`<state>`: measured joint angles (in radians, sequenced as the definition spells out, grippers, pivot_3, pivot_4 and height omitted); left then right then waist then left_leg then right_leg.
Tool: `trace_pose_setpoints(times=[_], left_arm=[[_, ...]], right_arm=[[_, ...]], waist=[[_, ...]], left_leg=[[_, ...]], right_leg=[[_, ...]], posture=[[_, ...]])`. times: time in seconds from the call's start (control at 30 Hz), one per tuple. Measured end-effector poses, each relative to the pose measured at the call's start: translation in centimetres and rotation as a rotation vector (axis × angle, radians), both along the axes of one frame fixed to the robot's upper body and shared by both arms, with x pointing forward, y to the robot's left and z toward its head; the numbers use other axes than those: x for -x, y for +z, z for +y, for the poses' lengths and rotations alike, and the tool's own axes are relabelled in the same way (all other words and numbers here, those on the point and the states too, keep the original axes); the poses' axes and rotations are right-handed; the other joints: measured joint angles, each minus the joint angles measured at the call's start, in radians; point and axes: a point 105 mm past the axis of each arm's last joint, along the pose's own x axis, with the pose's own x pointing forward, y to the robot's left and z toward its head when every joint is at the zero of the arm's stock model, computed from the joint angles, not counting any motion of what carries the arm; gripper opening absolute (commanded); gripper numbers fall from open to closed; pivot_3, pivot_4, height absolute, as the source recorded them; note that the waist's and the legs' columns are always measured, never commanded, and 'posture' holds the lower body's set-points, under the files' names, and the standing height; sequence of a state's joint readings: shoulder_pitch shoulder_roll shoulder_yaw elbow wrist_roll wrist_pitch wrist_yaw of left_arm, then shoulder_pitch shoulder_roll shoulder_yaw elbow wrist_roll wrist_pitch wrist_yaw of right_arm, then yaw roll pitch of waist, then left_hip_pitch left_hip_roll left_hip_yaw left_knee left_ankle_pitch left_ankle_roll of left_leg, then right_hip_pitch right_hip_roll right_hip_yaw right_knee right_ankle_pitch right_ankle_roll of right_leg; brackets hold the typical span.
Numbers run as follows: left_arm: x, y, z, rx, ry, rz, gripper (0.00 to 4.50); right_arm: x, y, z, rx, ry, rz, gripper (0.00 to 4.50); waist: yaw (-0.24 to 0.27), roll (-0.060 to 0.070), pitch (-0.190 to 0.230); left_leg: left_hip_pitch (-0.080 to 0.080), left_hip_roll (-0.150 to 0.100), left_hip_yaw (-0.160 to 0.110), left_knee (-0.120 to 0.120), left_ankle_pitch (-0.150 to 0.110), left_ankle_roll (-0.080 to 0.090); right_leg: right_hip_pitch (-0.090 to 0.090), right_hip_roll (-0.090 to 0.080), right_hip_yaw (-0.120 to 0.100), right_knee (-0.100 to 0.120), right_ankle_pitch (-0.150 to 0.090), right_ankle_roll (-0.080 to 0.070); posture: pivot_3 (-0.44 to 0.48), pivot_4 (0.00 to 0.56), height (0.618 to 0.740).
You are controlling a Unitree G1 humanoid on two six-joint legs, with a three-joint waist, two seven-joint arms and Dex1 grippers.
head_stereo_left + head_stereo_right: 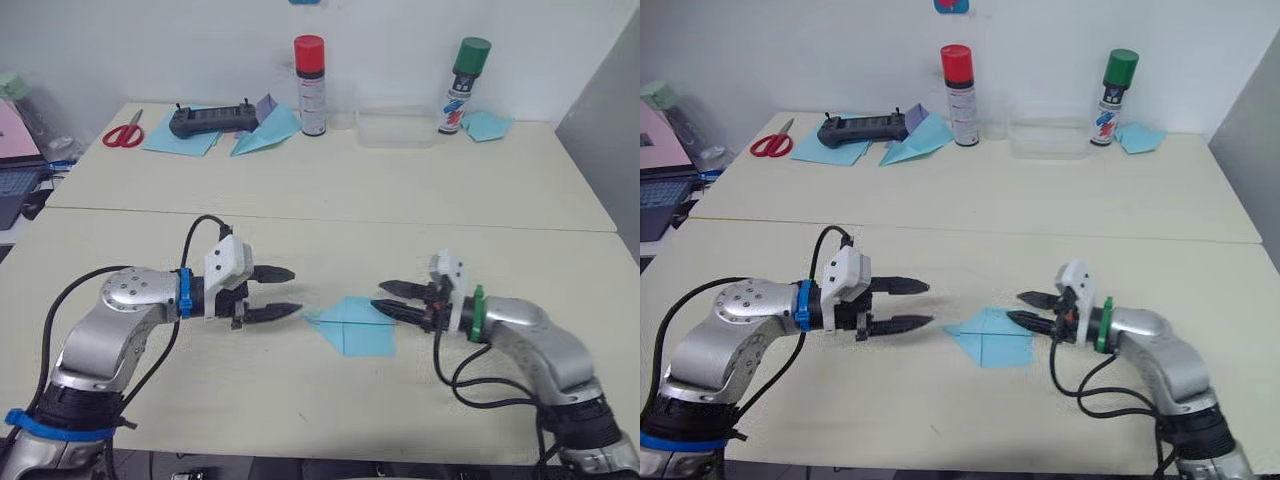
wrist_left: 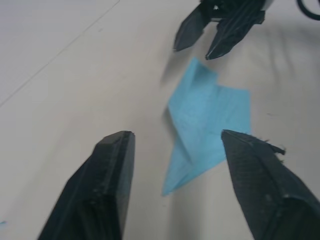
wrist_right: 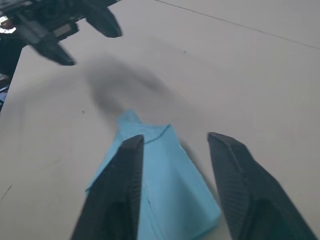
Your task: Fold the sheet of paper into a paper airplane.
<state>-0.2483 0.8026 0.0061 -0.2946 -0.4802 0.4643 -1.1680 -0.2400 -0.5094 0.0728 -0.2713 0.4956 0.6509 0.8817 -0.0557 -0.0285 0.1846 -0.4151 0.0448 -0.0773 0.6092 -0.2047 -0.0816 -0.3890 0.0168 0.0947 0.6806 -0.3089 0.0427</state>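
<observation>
The sheet of paper lies flat on the near table between my two arms, light blue and folded into a layered wedge with a point toward my left side. My left gripper hovers just left of that point, open, nothing between its fingers. On the other side my right gripper is open too, its fingertips at the paper's right edge. In the left wrist view the paper sits ahead of the fingers, with the right gripper beyond it. From the right wrist view the folded paper lies between the fingers.
On the far table are red scissors, a black controller on blue sheets, a larger blue dart-shaped plane, a red-capped spray can, a clear tray, a green-capped can and another blue folded paper. A seam divides the tables.
</observation>
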Motion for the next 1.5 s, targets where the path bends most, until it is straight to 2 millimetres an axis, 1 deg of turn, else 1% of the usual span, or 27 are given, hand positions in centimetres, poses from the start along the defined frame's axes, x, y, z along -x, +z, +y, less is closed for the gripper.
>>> trace_pose_setpoints(times=[0.03, 0.07, 0.1, 0.13, 0.27, 0.37, 0.47, 0.57, 0.7, 0.83, 0.9, 0.93, 1.0, 1.07, 1.1, 1.13, 1.17, 1.2, 1.27, 1.37, 1.43, 1.5], left_arm=[[0.3, 0.1, -0.2, 0.002, -0.013, 0.008, 4.28], [0.5, 0.2, -0.3, 0.002, -0.023, 0.010, 4.50], [0.6, 0.4, -0.4, -0.003, -0.030, 0.012, 4.50], [0.7, 0.4, -0.4, -0.007, -0.035, 0.012, 4.50], [0.9, 0.4, -0.4, -0.011, -0.046, 0.030, 4.50], [0.9, 0.3, -0.4, -0.013, -0.043, 0.035, 4.50], [1.0, 0.1, 0.0, -0.034, -0.032, 0.055, 4.50], [1.1, -0.1, 0.2, -0.041, -0.024, 0.063, 4.50], [1.3, -0.7, 0.4, -0.040, -0.014, 0.085, 4.50], [1.1, -0.3, 0.8, -0.036, 0.010, 0.075, 4.50], [0.9, 0.0, 1.4, -0.024, 0.038, 0.091, 4.50], [0.8, 0.0, 2.0, -0.013, 0.058, 0.112, 4.50], [0.5, 0.0, 3.7, -0.016, 0.115, 0.153, 4.50], [0.3, -0.1, 5.2, -0.030, 0.154, 0.175, 4.50], [0.1, 0.0, 5.8, -0.032, 0.176, 0.181, 4.50], [0.0, 0.0, 6.2, -0.029, 0.189, 0.182, 4.50], [0.0, -0.1, 6.3, -0.028, 0.191, 0.183, 4.50], [-0.1, 0.0, 6.2, -0.025, 0.191, 0.181, 4.50], [-0.3, 0.2, 6.0, -0.022, 0.194, 0.166, 4.50], [0.0, 0.3, 5.4, -0.019, 0.170, 0.163, 4.50], [0.2, 0.0, 5.3, -0.026, 0.162, 0.174, 4.50], [0.4, -0.2, 5.3, -0.028, 0.158, 0.182, 4.50]], right_arm=[[-0.2, -0.1, -0.1, 0.002, -0.001, 0.009, 3.59], [-0.4, -0.3, -0.2, 0.005, -0.006, 0.020, 3.96], [-0.7, -0.5, -0.3, 0.009, -0.014, 0.030, 4.31], [-0.9, -0.8, -0.4, 0.012, -0.021, 0.043, 4.45], [-1.7, -2.3, 0.3, -0.004, -0.020, 0.125, 4.45], [-1.7, -2.6, 1.1, -0.012, 0.008, 0.161, 3.83], [-1.3, -2.8, 1.6, -0.016, 0.050, 0.193, 2.73], [-0.8, -3.0, 1.7, -0.011, 0.071, 0.212, 1.62], [0.0, -2.7, 2.0, -0.024, 0.110, 0.220, 0.04], [-0.2, -2.1, 2.4, -0.037, 0.118, 0.177, 0.01], [-0.6, -1.3, 2.7, -0.033, 0.130, 0.112, 0.01], [-1.0, -0.5, 2.9, -0.028, 0.139, 0.053, 0.01], [-1.6, 2.0, 3.3, 0.013, 0.176, -0.152, 0.01], [-1.8, 3.4, 3.2, 0.113, 0.211, -0.394, 0.01], [-1.8, 3.8, 3.2, 0.170, 0.234, -0.528, 0.01], [-1.7, 3.8, 3.4, 0.228, 0.261, -0.649, 0.01], [-1.5, 3.3, 3.7, 0.268, 0.288, -0.716, 0.01], [-1.3, 2.4, 4.1, 0.319, 0.326, -0.789, 0.19], [-0.6, 0.0, 4.4, 0.387, 0.395, -0.843, 0.62], [0.9, -3.2, 4.2, 0.416, 0.468, -0.795, 1.65], [1.8, -3.7, 3.8, 0.410, 0.495, -0.775, 2.40], [2.5, -3.2, 3.3, 0.398, 0.520, -0.776, 3.18]], waist=[[0.000, 0.001, 0.000], [0.000, 0.001, 0.001], [-0.001, 0.001, 0.001], [-0.001, 0.001, 0.001], [-0.001, 0.001, 0.001], [-0.001, 0.002, 0.001], [-0.001, 0.002, 0.001], [-0.001, 0.003, 0.002], [-0.001, 0.003, 0.002], [-0.001, 0.003, 0.002], [-0.002, 0.003, 0.002], [-0.003, 0.003, 0.002], [-0.005, 0.004, 0.002], [-0.003, 0.004, 0.002], [-0.002, 0.004, 0.002], [0.001, 0.004, 0.002], [0.003, 0.004, 0.002], [0.004, 0.004, 0.002], [0.006, 0.004, 0.002], [0.006, 0.004, 0.002], [0.006, 0.004, 0.002], [0.006, 0.004, 0.002]], left_leg=[[0.000, 0.000, 0.000, 0.000, 0.000, 0.000], [0.000, 0.000, 0.000, 0.000, 0.000, 0.000], [0.000, 0.000, 0.000, 0.000, 0.000, 0.000], [0.000, 0.000, 0.000, 0.000, 0.000, 0.000], [0.000, 0.000, 0.001, 0.001, 0.000, 0.000], [0.000, 0.000, 0.001, 0.001, 0.000, 0.000], [0.000, 0.000, 0.001, 0.001, 0.000, 0.000], [0.000, 0.000, 0.001, 0.001, 0.000, 0.000], [0.000, 0.000, 0.001, 0.001, 0.000, 0.000], [0.000, 0.000, 0.001, 0.002, 0.000, 0.000], [0.000, 0.000, 0.001, 0.002, 0.000, 0.000], [0.000, 0.000, 0.001, 0.003, 0.000, 0.000], [0.000, 0.000, 0.001, 0.002, 0.000, 0.000], [0.000, 0.000, 0.001, 0.002, 0.000, 0.000], [0.000, 0.000, 0.001, 0.001, 0.000, 0.000], [0.000, 0.000, 0.001, 0.001, 0.000, 0.000], [0.000, 0.000, 0.001, 0.001, 0.000, 0.000], [0.000, 0.000, 0.001, 0.001, 0.000, 0.000], [0.000, -0.001, 0.001, 0.002, 0.000, 0.000], [0.000, 0.000, 0.001, 0.002, 0.000, 0.000], [0.000, 0.000, 0.001, 0.002, 0.000, 0.000], [0.001, 0.000, 0.001, 0.003, 0.000, 0.000]], right_leg=[[0.000, 0.000, 0.000, 0.000, 0.000, 0.000], [0.000, 0.000, 0.000, 0.000, 0.000, 0.000], [0.000, 0.000, 0.001, 0.000, 0.000, 0.000], [0.000, 0.000, 0.001, 0.000, 0.000, 0.000], [0.000, 0.000, 0.001, 0.000, 0.000, 0.000], [0.000, 0.000, 0.001, 0.001, 0.000, 0.000], [0.000, 0.000, 0.001, 0.001, 0.000, 0.000], [0.000, 0.000, 0.001, 0.001, 0.000, 0.000], [0.000, 0.000, 0.001, 0.001, 0.000, 0.000], [0.000, 0.000, 0.001, 0.001, 0.000, 0.000], [0.000, 0.000, 0.001, 0.001, 0.000, 0.001], [0.000, 0.000, 0.001, 0.002, 0.000, 0.001], [0.000, 0.001, 0.001, 0.002, 0.000, 0.001], [-0.001, 0.001, 0.000, 0.001, 0.000, 0.001], [0.000, 0.001, 0.000, 0.001, 0.000, 0.001], [0.000, 0.000, 0.000, 0.000, 0.000, 0.001], [0.000, 0.000, 0.000, 0.000, 0.000, 0.001], [0.000, 0.000, 0.000, 0.000, 0.000, 0.001], [0.000, 0.000, 0.000, 0.001, 0.003, -0.003], [0.000, 0.000, 0.000, 0.002, 0.003, -0.004], [0.000, 0.000, 0.001, 0.003, 0.003, -0.004], [0.000, 0.000, 0.000, 0.004, 0.003, -0.004]], posture=[[0.000, 0.150, 0.740], [0.000, 0.150, 0.740], [0.000, 0.150, 0.740], [0.000, 0.150, 0.740], [0.000, 0.150, 0.740], [0.000, 0.150, 0.740], [0.000, 0.150, 0.740], [0.000, 0.150, 0.740], [0.000, 0.150, 0.740], [0.000, 0.150, 0.740], [0.000, 0.150, 0.740], [0.000, 0.150, 0.740], [0.000, 0.150, 0.740], [0.000, 0.150, 0.740], [0.000, 0.150, 0.740], [0.000, 0.150, 0.740], [0.000, 0.150, 0.740], [0.000, 0.150, 0.740], [0.000, 0.150, 0.740], [0.000, 0.150, 0.740], [0.000, 0.150, 0.740], [0.000, 0.150, 0.740]])
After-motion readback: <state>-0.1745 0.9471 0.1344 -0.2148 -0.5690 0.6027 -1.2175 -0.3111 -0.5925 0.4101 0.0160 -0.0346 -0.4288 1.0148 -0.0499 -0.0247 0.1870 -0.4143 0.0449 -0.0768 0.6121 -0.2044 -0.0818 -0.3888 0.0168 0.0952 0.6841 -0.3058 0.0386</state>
